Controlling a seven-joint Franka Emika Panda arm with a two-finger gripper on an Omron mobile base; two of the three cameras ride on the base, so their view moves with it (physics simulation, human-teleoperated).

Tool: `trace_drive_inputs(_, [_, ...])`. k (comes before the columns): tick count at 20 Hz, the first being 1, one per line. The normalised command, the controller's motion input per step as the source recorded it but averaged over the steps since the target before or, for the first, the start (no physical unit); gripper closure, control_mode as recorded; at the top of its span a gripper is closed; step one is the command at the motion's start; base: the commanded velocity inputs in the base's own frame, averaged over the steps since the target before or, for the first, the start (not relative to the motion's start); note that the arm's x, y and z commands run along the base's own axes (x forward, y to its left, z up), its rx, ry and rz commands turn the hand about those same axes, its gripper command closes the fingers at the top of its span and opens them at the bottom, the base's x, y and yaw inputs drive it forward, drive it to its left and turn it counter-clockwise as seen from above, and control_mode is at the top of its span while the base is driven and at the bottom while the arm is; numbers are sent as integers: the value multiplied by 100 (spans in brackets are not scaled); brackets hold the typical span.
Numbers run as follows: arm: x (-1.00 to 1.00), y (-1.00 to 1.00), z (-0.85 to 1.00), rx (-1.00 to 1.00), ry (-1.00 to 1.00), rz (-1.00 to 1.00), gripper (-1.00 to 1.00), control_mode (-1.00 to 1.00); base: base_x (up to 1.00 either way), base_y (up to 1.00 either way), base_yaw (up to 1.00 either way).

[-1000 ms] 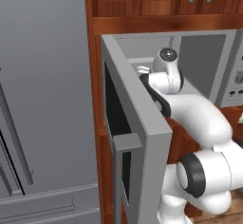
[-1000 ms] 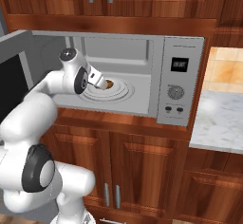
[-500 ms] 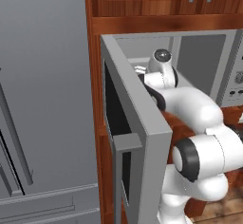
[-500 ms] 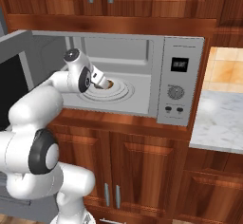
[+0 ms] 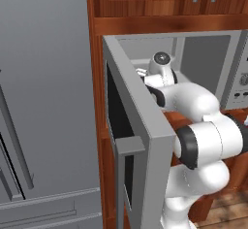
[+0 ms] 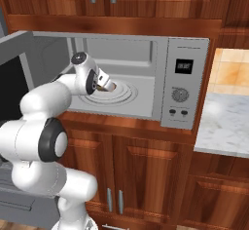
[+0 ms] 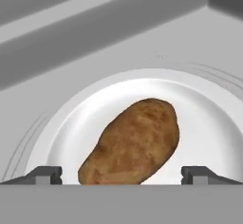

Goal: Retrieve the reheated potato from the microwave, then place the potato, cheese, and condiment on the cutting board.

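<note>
Fingers point(image 7: 47, 174) stand apart, one on each side of the potato point(image 7: 132, 143) and clear of it. Potato lies tilted near the middle of the white plate point(image 7: 209, 123), inside the open microwave point(image 6: 187, 58), its door point(image 5: 138, 140) swung wide.

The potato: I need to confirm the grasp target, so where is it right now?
In the hand view the potato lies on the white plate inside the microwave, between the open gripper's fingertips.
</note>
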Motion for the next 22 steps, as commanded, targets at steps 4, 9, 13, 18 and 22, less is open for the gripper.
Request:
trace_drive_inputs(4, [16,-5,-8,0,0,-2,-100,-100,0,0,0])
trace_drive_inputs(9, [15,-8,-8,0,2,-8,-100,-100,0,0,0])
trace_drive_inputs(13, [15,-3,-11,0,5,-11,-100,-100,0,0,0])
trace_drive_inputs(18, [17,0,-11,0,8,-11,-100,-100,0,0,0])
trace_drive_inputs(22, [18,0,-6,0,4,-8,-100,-100,0,0,0])
